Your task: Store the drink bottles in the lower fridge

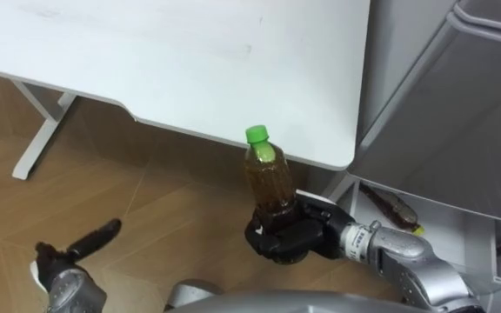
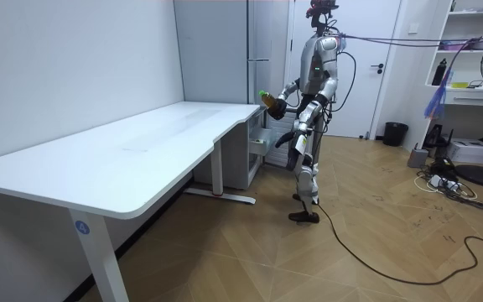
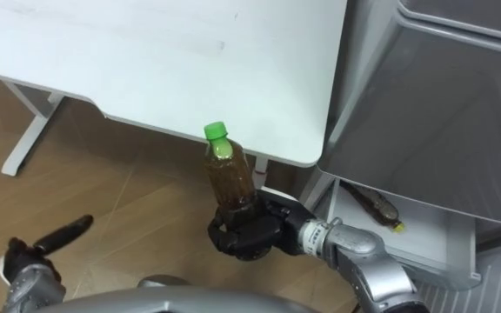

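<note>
A bottle of brown tea (image 1: 264, 174) with a green cap stands upright in my right hand (image 1: 287, 236), whose fingers are curled round its lower part. I hold it over the wooden floor, just off the white table's corner (image 1: 324, 148). To the right is the grey fridge (image 1: 459, 113), and its lower drawer (image 1: 446, 233) is pulled out with another brown bottle (image 1: 391, 207) lying inside. My left hand (image 1: 81, 252) hangs low at the left, fingers straight and holding nothing. In the room view I stand beside the fridge (image 2: 267, 50) at the table's far end, with the bottle (image 2: 267, 98) in front of me.
The long white table (image 2: 132, 151) runs along the wall, and its white leg (image 1: 42, 130) stands on the floor at my left. Wooden floor (image 1: 172, 226) lies open under my hands. Shelves, a fan and a bin stand at the room view's right.
</note>
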You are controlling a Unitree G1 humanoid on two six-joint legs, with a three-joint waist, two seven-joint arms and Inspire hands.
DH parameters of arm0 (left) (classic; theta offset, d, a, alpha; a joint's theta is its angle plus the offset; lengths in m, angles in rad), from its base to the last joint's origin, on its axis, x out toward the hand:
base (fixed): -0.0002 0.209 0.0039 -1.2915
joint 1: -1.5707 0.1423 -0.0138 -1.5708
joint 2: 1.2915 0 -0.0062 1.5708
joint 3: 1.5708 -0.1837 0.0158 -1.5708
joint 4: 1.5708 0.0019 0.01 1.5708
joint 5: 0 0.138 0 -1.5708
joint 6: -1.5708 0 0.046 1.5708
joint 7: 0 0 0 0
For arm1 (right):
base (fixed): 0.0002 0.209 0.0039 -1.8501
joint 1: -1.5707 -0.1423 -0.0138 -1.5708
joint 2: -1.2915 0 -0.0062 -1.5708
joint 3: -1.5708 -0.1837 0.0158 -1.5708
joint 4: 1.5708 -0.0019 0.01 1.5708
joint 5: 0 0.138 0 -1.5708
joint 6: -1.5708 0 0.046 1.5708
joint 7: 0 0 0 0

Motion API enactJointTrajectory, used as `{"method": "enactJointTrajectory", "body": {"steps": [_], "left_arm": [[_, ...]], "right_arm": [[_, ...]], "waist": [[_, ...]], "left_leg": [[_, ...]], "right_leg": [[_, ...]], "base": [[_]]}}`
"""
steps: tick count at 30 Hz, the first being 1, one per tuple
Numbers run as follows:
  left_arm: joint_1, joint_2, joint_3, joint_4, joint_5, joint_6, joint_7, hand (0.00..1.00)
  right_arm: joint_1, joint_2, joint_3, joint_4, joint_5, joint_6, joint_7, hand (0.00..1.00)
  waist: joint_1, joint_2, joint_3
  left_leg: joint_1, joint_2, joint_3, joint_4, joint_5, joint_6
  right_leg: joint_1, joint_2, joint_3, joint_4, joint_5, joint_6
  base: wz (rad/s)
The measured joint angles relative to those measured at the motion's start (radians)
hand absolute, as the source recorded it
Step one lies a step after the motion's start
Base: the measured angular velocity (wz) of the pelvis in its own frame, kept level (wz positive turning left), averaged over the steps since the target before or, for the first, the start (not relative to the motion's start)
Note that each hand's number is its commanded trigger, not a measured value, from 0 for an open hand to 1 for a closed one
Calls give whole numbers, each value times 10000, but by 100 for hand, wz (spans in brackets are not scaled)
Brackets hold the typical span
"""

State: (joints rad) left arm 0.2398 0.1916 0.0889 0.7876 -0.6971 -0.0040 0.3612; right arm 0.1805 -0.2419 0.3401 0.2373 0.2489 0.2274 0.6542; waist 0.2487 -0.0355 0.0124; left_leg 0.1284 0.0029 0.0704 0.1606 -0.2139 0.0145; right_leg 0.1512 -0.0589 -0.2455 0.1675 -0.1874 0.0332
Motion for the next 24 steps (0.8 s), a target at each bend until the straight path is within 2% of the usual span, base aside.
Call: {"method": "enactJointTrajectory", "body": {"steps": [4,6,8,10,13,17,24], "left_arm": [[50,-14,-599,1182,33,581,-1142,0],[37,-10,-725,1747,126,757,-1629,0],[48,1,-765,2185,1105,1074,-2399,0],[43,76,-1001,2364,1859,1222,-2911,0],[-118,167,-1459,2677,2341,1307,-3501,0],[-262,238,-1550,2943,2577,1311,-3874,0],[-473,314,-1587,3024,3480,1355,-4153,0]], "right_arm": [[-55,-6,2,-8,4,336,13,100],[-51,-33,5,-6,-55,365,30,100],[-51,6,-60,-5,-191,396,37,100],[-54,6,-86,-5,-188,518,37,100],[-56,-1,-81,-4,-187,583,31,100],[-60,-13,-98,-5,-145,583,7,100],[-82,-336,-330,-6,228,583,-106,100]], "waist": [[-96,13,-5],[-226,35,-4],[-403,50,-11],[-549,57,-15],[-758,101,-22],[-997,133,-60],[-1198,195,-48]], "left_leg": [[-169,4,71,80,0,-1],[-242,2,63,95,0,-1],[-389,2,62,115,1,0],[-497,2,22,121,1,-1],[-574,0,-5,223,1,-1],[-640,0,30,253,3,0],[-637,5,78,223,2,0]], "right_leg": [[-136,-6,-6,13,6,-10],[-184,-7,-21,12,12,-19],[-322,-7,-20,21,22,-36],[-388,-8,-38,32,25,-41],[-426,-1,-18,28,32,-53],[-496,-1,19,28,34,-55],[-531,-9,88,37,35,-55]], "base": [[0],[0],[0],[2],[1],[-2],[-1]]}}
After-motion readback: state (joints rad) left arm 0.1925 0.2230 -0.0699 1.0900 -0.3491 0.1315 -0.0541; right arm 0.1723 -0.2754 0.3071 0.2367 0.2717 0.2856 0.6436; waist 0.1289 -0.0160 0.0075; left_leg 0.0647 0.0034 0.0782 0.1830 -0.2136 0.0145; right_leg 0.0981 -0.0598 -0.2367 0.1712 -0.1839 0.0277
